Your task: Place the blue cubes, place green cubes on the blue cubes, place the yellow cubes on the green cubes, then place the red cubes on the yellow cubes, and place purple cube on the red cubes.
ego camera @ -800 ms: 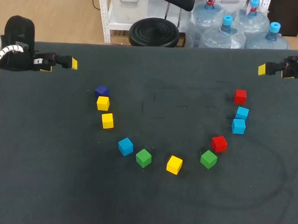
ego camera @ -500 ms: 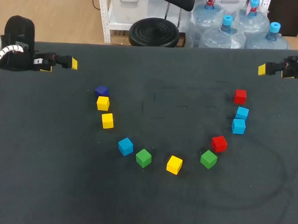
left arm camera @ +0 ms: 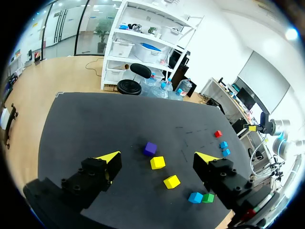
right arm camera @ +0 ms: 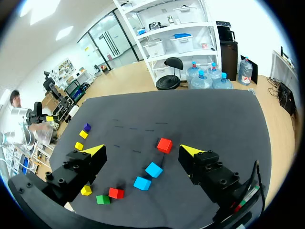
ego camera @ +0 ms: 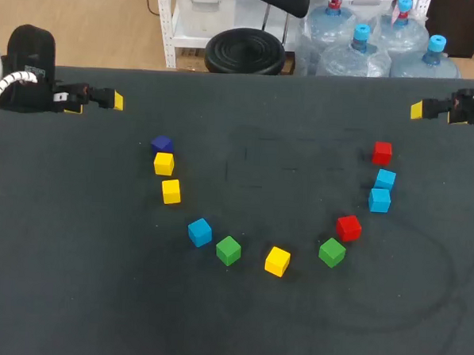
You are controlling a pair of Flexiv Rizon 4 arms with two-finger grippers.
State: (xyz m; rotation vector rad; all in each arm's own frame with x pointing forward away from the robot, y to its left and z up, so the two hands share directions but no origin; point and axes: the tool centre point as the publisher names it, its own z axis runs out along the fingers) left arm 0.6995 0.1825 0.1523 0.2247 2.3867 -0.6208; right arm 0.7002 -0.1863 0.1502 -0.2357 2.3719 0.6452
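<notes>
Blue cubes (ego camera: 379, 200) lie loose on the desk (ego camera: 237, 329) in a curve with green cubes (ego camera: 228, 250), yellow cubes (ego camera: 171, 191), red cubes (ego camera: 348, 228) and 1 purple cube (ego camera: 161, 143), none stacked. Left tool (ego camera: 114, 101) and right tool (ego camera: 419, 110) hang at the far corners, wide open and empty, likely keeping out of the way.

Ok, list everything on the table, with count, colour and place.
Blue cubes: 3, blue, one left of middle, a pair at right.
Green cubes: 2, green, nearest row.
Yellow cubes: 3, yellow, two at left, one between the greens.
Red cubes: 2, red, right side.
Purple cube: 1, purple, left, beside a yellow.
Table: 1, dark.
Left end effector: 1, yellow-tipped, open, far left.
Right end effector: 1, yellow-tipped, open, far right.
</notes>
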